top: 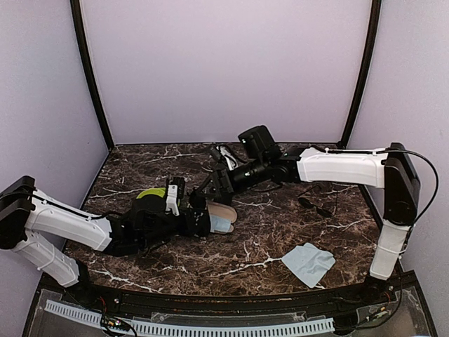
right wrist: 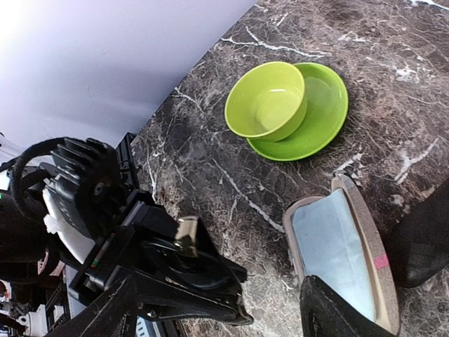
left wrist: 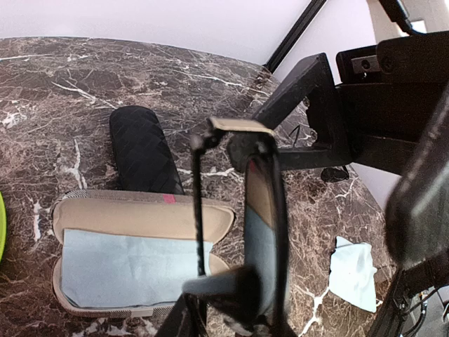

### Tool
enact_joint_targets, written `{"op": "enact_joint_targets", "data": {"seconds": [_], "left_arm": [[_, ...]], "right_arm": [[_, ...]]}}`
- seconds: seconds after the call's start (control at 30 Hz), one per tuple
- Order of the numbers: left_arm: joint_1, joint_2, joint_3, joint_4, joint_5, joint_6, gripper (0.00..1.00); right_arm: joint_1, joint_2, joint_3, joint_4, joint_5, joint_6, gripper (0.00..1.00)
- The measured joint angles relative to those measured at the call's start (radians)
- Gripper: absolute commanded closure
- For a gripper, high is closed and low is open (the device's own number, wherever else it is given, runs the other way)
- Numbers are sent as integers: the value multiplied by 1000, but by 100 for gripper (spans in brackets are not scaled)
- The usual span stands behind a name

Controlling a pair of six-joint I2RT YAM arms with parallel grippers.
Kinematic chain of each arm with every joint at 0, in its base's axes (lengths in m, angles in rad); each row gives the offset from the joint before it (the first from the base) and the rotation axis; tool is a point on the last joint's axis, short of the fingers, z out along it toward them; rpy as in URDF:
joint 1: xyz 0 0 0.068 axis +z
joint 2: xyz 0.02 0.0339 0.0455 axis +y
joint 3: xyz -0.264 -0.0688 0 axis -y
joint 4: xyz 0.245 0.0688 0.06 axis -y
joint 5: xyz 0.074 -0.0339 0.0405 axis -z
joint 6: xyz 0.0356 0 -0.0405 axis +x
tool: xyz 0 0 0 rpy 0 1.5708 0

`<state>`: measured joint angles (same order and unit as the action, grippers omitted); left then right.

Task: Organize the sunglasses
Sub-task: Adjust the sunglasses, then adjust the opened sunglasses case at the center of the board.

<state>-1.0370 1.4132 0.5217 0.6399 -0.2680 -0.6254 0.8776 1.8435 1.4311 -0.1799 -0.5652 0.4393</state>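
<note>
My left gripper (left wrist: 231, 309) is shut on one pair of sunglasses (left wrist: 264, 232), holding it on edge above the marble. Its dark lens and thin temple arm rise up the left wrist view. Under it lies an open tan-lined case (left wrist: 133, 217) with a light blue cloth (left wrist: 126, 270) inside. My right gripper (top: 205, 188) is open, its black fingers (left wrist: 303, 81) reaching to either side of the held pair's top end; I cannot tell if they touch it. The second pair of sunglasses (top: 313, 204) lies on the table to the right.
A closed black case (left wrist: 144, 151) lies just behind the open one. A green bowl (right wrist: 269, 100) sits on a green plate (right wrist: 326, 116) left of the cases. A loose blue cloth (top: 309, 263) lies front right. Purple walls enclose the table.
</note>
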Motion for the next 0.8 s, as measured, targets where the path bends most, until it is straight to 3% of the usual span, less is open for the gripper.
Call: {"op": "enact_joint_targets", "data": {"seconds": [0.23,0.4,0.57,0.8], "left_arm": [[0,-37,-8,-1,-12,-3,74],[0,-79,-34,-2,-23,-15,74],[0,-132,-54,-14,-39,-26,73],[0,-183,-69,-39,-62,-43,73]], "right_arm": [[-62,-44,-42,-24,57,-24,21],[-109,-44,-40,-101,183,-89,24],[-121,19,-9,-183,259,-162,27],[-121,122,5,-236,241,-235,30]]}}
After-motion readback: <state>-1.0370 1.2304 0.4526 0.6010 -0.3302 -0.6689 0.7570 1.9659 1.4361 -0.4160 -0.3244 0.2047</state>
